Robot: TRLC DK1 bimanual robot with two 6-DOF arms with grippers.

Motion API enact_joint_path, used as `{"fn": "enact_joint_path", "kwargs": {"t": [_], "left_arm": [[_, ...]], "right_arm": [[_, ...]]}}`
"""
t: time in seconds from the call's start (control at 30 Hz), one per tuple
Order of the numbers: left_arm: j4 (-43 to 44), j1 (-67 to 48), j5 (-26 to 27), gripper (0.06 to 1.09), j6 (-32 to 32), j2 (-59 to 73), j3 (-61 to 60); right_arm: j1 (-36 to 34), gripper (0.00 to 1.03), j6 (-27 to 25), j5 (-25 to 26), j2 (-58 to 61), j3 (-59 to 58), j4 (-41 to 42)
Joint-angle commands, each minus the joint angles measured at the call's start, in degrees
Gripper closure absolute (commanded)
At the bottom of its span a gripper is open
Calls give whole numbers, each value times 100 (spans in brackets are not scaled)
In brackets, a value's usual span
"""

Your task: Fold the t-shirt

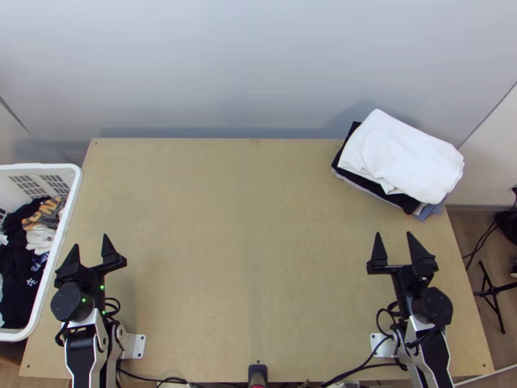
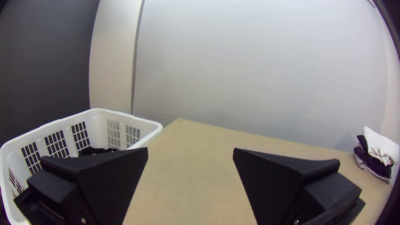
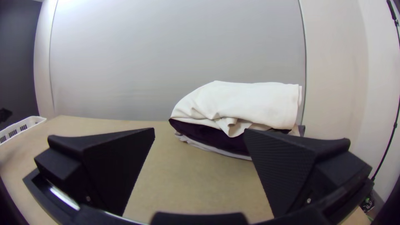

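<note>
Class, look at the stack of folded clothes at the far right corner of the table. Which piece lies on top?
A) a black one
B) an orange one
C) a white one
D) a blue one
C: the white cloth lies uppermost, with the black cloth showing from under its edge.

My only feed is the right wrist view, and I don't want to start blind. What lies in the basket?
Observer: Loose, jumbled clothes, mostly black, some white, one piece mustard and grey.
Operator: How does the left tool stand?
Observer: Open, just beside the basket, on the table's left side.
Operator: I see white, dark and pale cloth in the pile. Any other colour?
Observer: Yes, a bit of blue cloth pokes out low at its near right corner.
</note>
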Motion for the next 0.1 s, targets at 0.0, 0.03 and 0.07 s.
{"fn": "enact_joint_path", "kwargs": {"t": [0.0,0.03,0.07], "left_arm": [[-36,1,4,10,8,8,-10],[-36,1,4,10,8,-1,-10],[-36,1,4,10,8,-1,-10]], "right_arm": [[-5,4,-4,5,-1,-10,-20],[-5,4,-4,5,-1,-1,-20],[-5,4,-4,5,-1,-10,-20]]}}
